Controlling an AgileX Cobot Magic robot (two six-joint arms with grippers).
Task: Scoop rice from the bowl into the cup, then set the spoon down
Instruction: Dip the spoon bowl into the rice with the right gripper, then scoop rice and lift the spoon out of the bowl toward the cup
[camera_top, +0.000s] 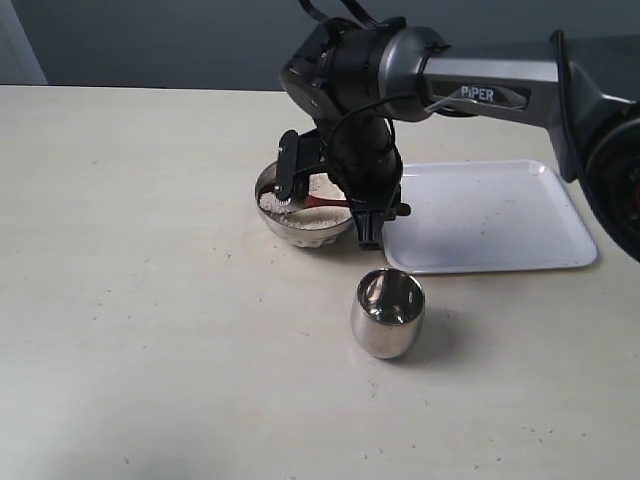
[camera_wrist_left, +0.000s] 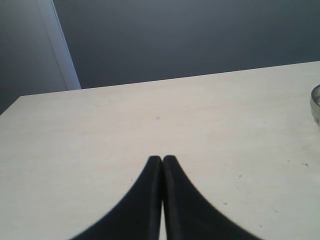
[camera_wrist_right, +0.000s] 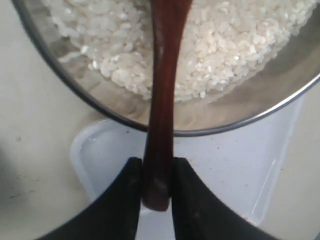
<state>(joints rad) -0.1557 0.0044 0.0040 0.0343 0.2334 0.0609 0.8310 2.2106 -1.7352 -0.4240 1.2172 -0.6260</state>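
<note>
The silver bowl (camera_top: 272, 222) holds pale rice (camera_top: 320, 217) near the middle of the table. My right gripper (camera_wrist_right: 157, 172) is shut on the end of the dark reddish-brown spoon (camera_wrist_right: 162, 100). The handle crosses the bowl's rim (camera_wrist_right: 240, 125) and runs over the rice (camera_wrist_right: 230, 45); its head is out of frame there. In the exterior view only a short piece of the spoon (camera_top: 325, 201) shows under the right arm. The shiny steel cup (camera_top: 387, 312) stands upright in front of the bowl, apart from it. My left gripper (camera_wrist_left: 162, 159) is shut and holds nothing above bare table.
A white tray (camera_top: 500, 215) lies right of the bowl, its corner (camera_wrist_right: 100, 165) under the spoon's handle end. The table (camera_top: 150, 300) stretches bare to the left. A sliver of the bowl (camera_wrist_left: 315, 102) shows at the edge of the left wrist view.
</note>
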